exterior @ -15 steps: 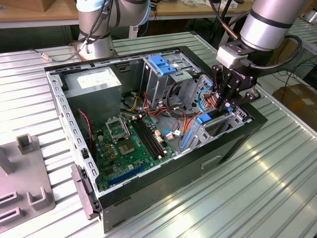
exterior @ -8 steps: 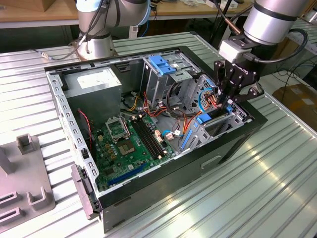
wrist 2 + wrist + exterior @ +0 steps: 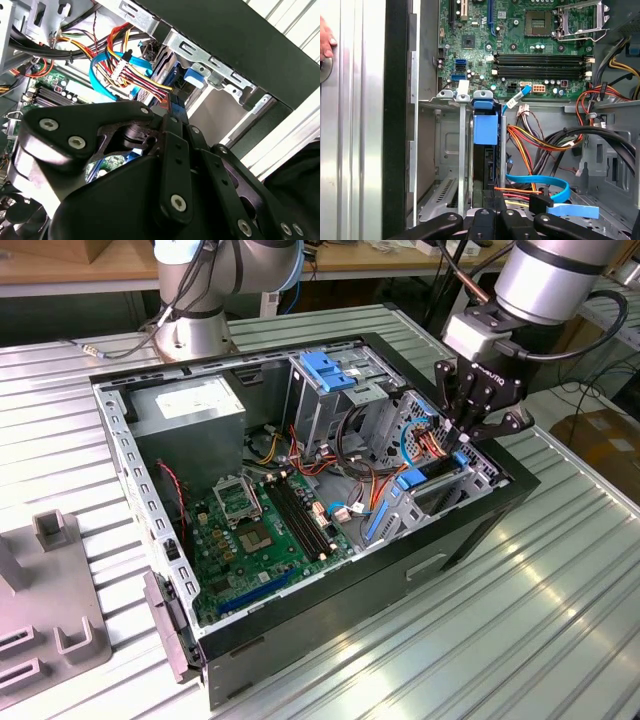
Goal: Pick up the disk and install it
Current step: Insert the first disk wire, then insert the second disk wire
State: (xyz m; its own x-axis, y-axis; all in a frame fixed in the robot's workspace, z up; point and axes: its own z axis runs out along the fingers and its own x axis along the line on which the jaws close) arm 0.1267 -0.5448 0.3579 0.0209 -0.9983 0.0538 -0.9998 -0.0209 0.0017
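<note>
The disk (image 3: pixel 485 131) stands on edge in the metal bay at the case's front corner, its blue rail and dark edge showing between the bay walls. In the exterior view its blue rail (image 3: pixel 411 480) sits low in the bay at the exterior view's right. My gripper (image 3: pixel 462 440) hangs straight over that bay, fingers shut together with nothing seen between them. In both wrist views the fingertips (image 3: pixel 484 218) sit right at the disk's outer end (image 3: pixel 165 67). Whether they touch it is hidden.
The open computer case (image 3: pixel 480 530) lies on a ribbed metal table. Bundled wires (image 3: pixel 540 145) and a blue flat cable (image 3: pixel 545 181) crowd the bay. Motherboard (image 3: pixel 260 525), grey power supply (image 3: pixel 190 405) and blue latch (image 3: pixel 325 370) lie further in. A hand (image 3: pixel 325 42) rests at the table's edge.
</note>
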